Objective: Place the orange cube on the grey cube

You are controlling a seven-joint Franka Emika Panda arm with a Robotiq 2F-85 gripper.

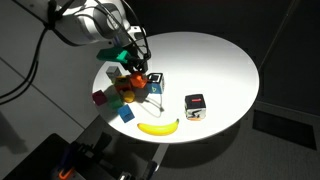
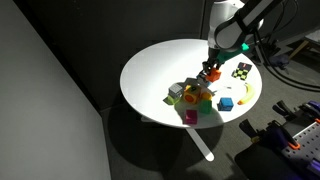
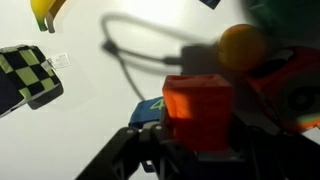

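Over round white table [image 2: 145, 60], gripping small plain orange cube [image 3: 197, 105] between closed jaws of gripper [image 2: 211, 68], with small dull grey cube [image 2: 176, 91] aside, across heap of coloured blocks [image 2: 203, 102].

A small plain orange cube [image 3: 198, 105] filled the lower middle of the frame, blurred and very close, sitting between the dark fingers [image 3: 148, 140] of the gripper [image 3: 198, 132], which rose from the bottom edge and closed against its left and right sides. Just left of it, partly hidden behind it, lay a blue block with a green mark [image 3: 150, 108]. A yellow-orange ball [image 3: 240, 45] sat above and to the right, beside a red-orange block [image 3: 285, 80] at the right edge. A black-and-yellow checkered cube [image 3: 25, 78] stood at the left edge on the white tabletop [image 3: 100, 110], and the tip of a yellow banana [image 3: 45, 10] showed at the upper left.
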